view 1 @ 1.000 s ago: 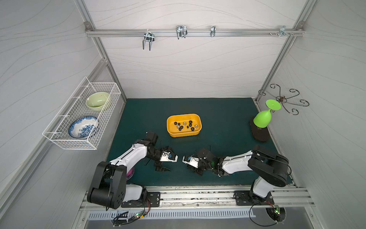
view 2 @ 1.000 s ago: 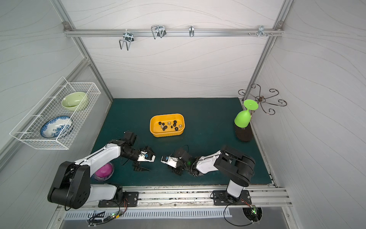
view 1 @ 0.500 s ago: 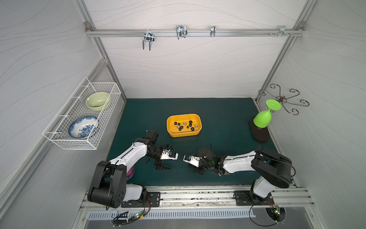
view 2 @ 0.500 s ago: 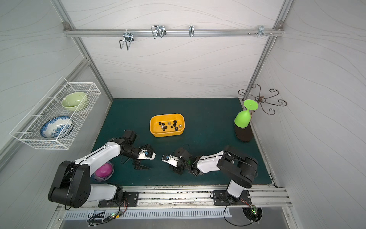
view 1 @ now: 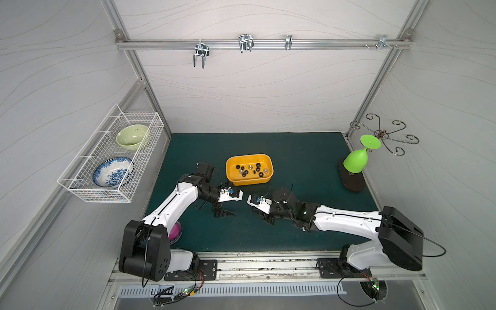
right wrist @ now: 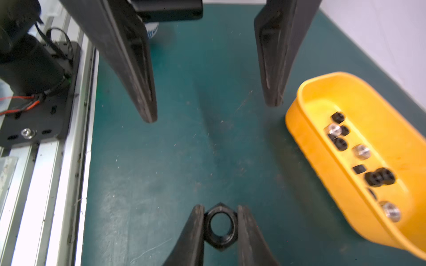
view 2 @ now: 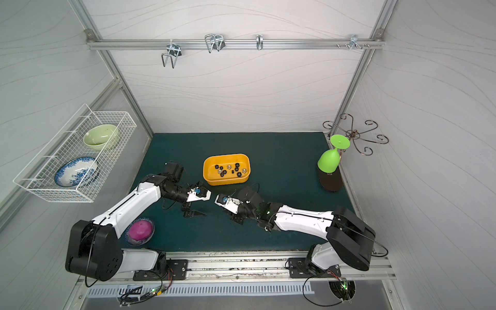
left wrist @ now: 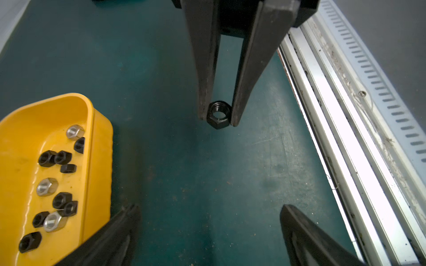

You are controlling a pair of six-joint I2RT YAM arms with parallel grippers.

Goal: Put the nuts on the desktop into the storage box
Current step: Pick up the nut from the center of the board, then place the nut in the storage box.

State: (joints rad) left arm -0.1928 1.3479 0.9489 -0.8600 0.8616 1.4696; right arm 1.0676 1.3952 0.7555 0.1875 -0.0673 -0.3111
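1. The right fingers (right wrist: 193, 235) are clamping a black nut (right wrist: 220, 226) by two opposite flats, with its threaded hole facing the right wrist camera.
2. That nut is sitting at the very fingertips (whether it is touching the desk (view 1: 295, 166) or hanging just above it, I cannot tell). It is over bare teal surface between the storage box (view 1: 251, 182) and the front aluminium rail (left wrist: 334, 115).
3. The left fingers (left wrist: 110, 241) are standing wide apart and gripping nothing. They are pointing toward the right fingers, so the two pairs are facing each other near the desk's front middle, close but not touching.
4. The storage box is resting upright on the desk just beyond the two wrists, with one long side toward the arms.
5. The nuts (left wrist: 61, 200) inside it are lying loose on its floor: three silver ones among a larger number of black ones, some touching.
6. A white wire basket (view 1: 94, 192) is hanging on the left wall, holding a pale green bowl (view 1: 132, 137) and a blue-patterned plate (view 1: 112, 171).
7. A green goblet (view 1: 355, 161) is sitting foot-up and tilted on a dark base at the desk's right edge.
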